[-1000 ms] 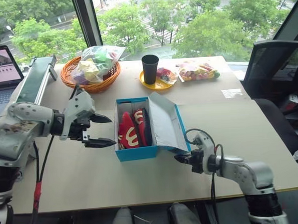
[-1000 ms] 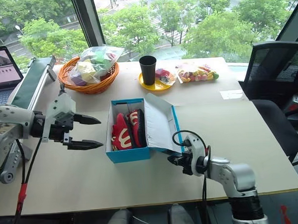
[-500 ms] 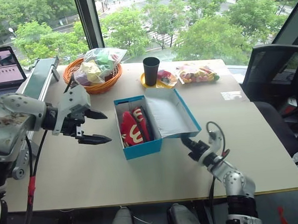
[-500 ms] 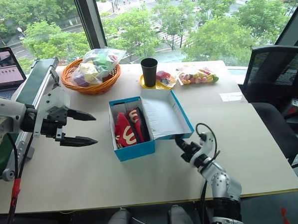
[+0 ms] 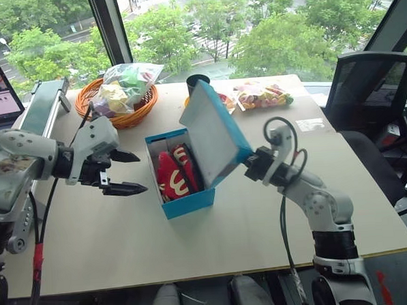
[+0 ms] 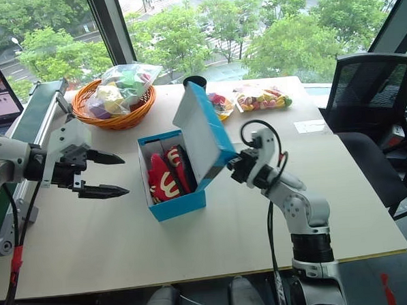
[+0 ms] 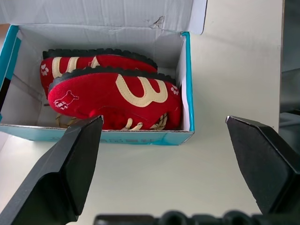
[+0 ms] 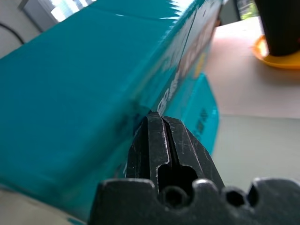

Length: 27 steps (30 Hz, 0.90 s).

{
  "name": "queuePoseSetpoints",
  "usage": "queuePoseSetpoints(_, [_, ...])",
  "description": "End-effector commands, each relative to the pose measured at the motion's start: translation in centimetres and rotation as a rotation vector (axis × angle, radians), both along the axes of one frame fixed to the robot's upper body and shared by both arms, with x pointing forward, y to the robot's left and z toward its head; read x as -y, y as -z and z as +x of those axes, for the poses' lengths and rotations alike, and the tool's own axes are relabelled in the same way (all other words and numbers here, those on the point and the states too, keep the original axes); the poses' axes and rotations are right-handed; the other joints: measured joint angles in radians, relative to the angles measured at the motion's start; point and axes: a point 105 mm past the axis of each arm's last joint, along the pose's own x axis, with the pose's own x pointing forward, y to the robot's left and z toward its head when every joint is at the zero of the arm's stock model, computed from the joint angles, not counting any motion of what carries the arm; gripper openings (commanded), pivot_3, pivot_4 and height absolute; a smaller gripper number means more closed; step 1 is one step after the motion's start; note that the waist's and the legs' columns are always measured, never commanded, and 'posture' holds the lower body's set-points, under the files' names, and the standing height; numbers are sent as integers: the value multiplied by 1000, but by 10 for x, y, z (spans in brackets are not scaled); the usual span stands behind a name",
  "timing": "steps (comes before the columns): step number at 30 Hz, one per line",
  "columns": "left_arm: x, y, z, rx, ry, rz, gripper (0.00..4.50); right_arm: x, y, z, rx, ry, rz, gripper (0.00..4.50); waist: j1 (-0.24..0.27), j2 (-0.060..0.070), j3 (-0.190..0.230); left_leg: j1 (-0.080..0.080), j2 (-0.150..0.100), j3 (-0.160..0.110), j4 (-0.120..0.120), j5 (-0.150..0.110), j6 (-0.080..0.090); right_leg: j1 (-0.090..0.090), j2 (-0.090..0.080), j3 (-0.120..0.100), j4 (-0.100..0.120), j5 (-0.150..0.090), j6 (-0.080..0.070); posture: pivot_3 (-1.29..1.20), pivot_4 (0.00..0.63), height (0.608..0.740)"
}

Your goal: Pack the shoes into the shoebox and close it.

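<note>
The table (image 5: 126,245) is seen from above by both head views; the shoebox (image 7: 140,137), close up, is shared by both wrist views.

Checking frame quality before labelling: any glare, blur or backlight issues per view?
Eye views: bright window backlight, table evenly lit, shoebox sharp. Left wrist view: shoes crisp, left gripper fingers dark and soft at the edges. Right wrist view: shoebox lid close up and blurred, right gripper in focus.

Right end effector (image 5: 251,168) seemingly props the shoebox (image 5: 185,194) lid up; shoes (image 5: 176,173) inside.
</note>
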Motion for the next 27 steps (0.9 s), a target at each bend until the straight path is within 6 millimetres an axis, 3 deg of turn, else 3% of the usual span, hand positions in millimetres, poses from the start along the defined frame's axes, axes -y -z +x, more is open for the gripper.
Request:
queuePoseSetpoints(1, [-6, -13, -8, 54, -46, 0, 4500, -11, -16, -7, 46, -71, -4, 22, 4, 0, 0, -1, 0, 0, 0, 0, 0, 0, 0, 0, 0, 0, 0, 0, 150, 734])
queuePoseSetpoints(6, [-11, -7, -22, 50, -109, -14, 4500, -21, -38, -7, 93, -148, -10, 22, 11, 0, 0, -2, -1, 0, 2, 0, 0, 0, -2, 0, -1, 0, 0, 0, 150, 734])
queuePoseSetpoints(14, [-17, -1, -39, 52, -208, -39, 4500, -62, -28, 10, 43, -229, -75, 22, 1, 0, 0, 0, 0, 0, 1, 0, 0, 0, -1, 0, -1, 1, -2, 0, 150, 734])
queuePoseSetpoints(17, [-16, 7, -48, 46, -245, -52, 4500, -93, 3, 33, 29, -228, -211, 22, -6, 0, 0, 0, 0, 1, 1, 0, 0, 0, -1, 0, -1, 2, -3, 0, 150, 734])
queuePoseSetpoints(21, [-13, 16, -58, 32, -281, -73, 4500, -115, 33, 46, 55, -249, -318, 22, -3, 0, 0, 0, 0, 1, -1, 0, 0, 0, -1, 0, -1, 2, -4, 0, 150, 734])
queuePoseSetpoints(24, [-9, 24, -66, 14, -298, -86, 4500, -122, 55, 48, 47, -252, -372, 22, -2, 0, 0, -1, 0, 1, -1, 0, 0, 0, -1, -1, -2, 4, -7, 0, 150, 734])
queuePoseSetpoints(27, [-5, 30, -70, 4, -305, -98, 4500, -118, 92, 47, 68, -247, -530, 22, -2, -2, -1, 2, -1, 0, 0, 0, -1, 2, -2, -1, -2, 4, -7, 0, 150, 734])
